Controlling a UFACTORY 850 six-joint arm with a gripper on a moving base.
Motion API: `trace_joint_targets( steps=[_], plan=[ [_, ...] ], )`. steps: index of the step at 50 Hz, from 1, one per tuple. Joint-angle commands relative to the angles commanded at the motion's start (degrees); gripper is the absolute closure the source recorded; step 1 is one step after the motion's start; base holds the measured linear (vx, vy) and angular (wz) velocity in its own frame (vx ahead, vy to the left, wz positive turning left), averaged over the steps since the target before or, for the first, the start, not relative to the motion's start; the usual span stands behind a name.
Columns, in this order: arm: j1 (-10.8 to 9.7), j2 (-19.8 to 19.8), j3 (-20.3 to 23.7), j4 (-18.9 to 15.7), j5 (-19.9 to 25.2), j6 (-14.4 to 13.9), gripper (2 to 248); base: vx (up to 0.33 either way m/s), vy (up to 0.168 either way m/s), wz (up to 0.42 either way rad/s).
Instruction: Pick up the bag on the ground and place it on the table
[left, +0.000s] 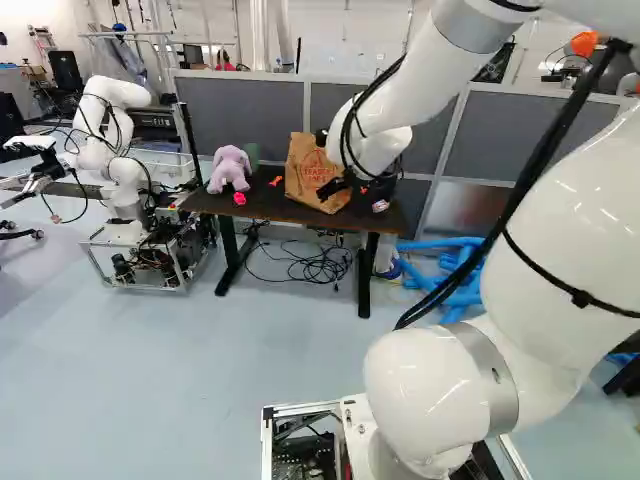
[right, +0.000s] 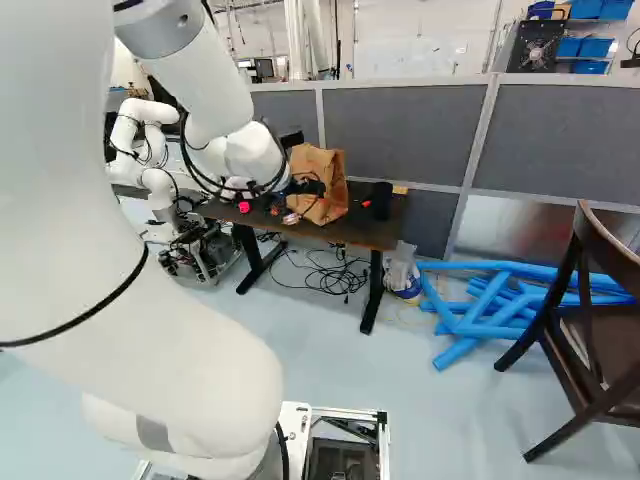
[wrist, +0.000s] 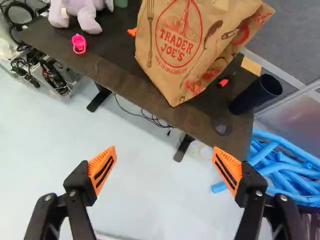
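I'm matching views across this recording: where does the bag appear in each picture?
Left base view: just above the middle, the bag is on the table, partly behind the arm's end.
Right base view: just above the middle, right of the arm's end.
Wrist view: ahead of the open claw, between the plush toy and the black cup.
Shared landmark: the table, under the bag in all three.

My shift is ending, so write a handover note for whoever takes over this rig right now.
End effector: open, holding nothing, short of the table's front edge.
Bag: on the table, near the front edge, not between the fingers.
Done: bag is on the table and free.
Left: probably just backing the arm away; perhaps check that the bag sits steady.
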Motion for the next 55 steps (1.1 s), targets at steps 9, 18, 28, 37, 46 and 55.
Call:
trace_joint_targets(
  steps=[9, 18, 28, 37, 46, 55],
  plan=[
    [-0.1, 1.5, 4.4, -0.3, 6.5, 2.3, 3, 0.0, 0.0, 0.0],
    [-0.3, 2.9, 8.4, -0.6, 12.4, 4.5, 3, 0.0, 0.0, 0.0],
    [-0.4, 4.3, 12.5, -0.9, 18.4, 6.6, 3, 0.0, 0.0, 0.0],
    [-0.5, 5.4, 15.7, -1.1, 23.3, 8.3, 3, 0.0, 0.0, 0.0],
    [-0.6, 6.4, 18.7, -1.3, 27.6, 9.9, 3, 0.0, 0.0, 0.0],
    [-0.7, 7.3, 21.3, -1.5, 31.5, 11.3, 3, 0.0, 0.0, 0.0]
  ],
)
